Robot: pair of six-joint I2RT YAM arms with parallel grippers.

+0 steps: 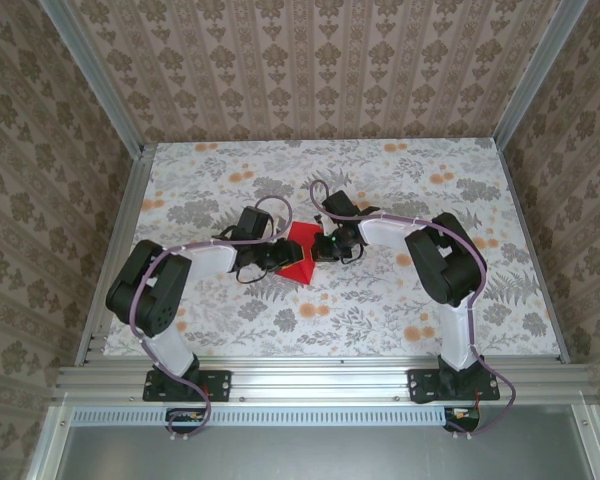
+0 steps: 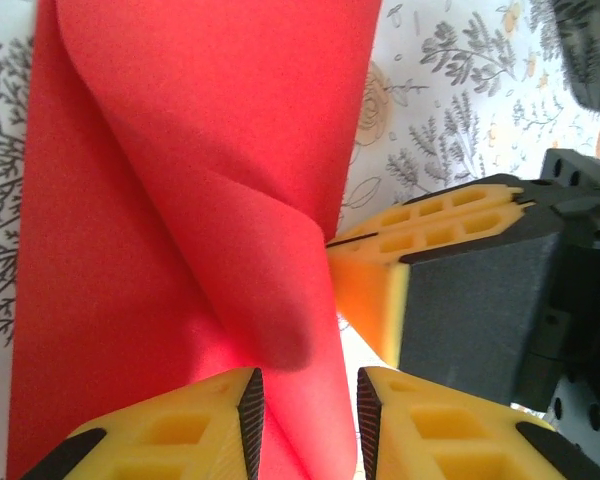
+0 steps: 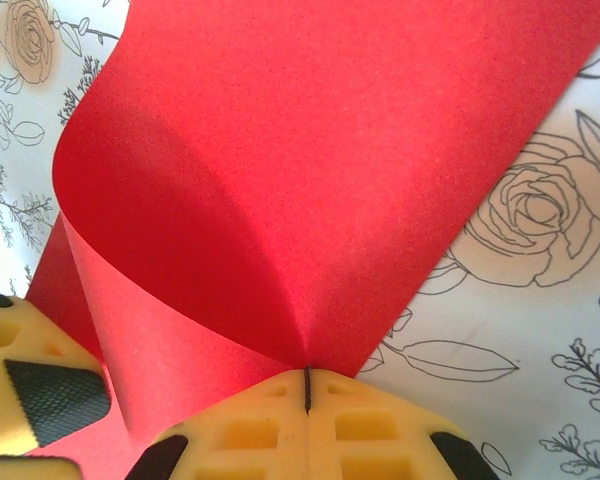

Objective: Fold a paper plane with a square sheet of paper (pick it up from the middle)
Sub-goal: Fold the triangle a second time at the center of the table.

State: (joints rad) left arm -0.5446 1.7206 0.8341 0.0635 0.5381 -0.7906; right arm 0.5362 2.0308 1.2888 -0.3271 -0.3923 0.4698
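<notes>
the right gripper (image 3: pixel 307 392) pinches the curled square sheet of paper (image 3: pixel 310 180), yellow fingers (image 3: pixel 375 432) pressed together, over the floral table (image 3: pixel 540 320).

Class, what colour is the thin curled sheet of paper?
The thin paper sheet is plain bright red, clearest in the right wrist view.

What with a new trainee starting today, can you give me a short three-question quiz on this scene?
1. True or false: the right claw is shut on the red paper.
2. The left claw has its jaws: A) apart, with paper between them; B) shut on bare table; C) shut on a pen.
3. Short answer: does the paper lie flat or curl over?
Key: 1 true; 2 A; 3 curls over.
</notes>
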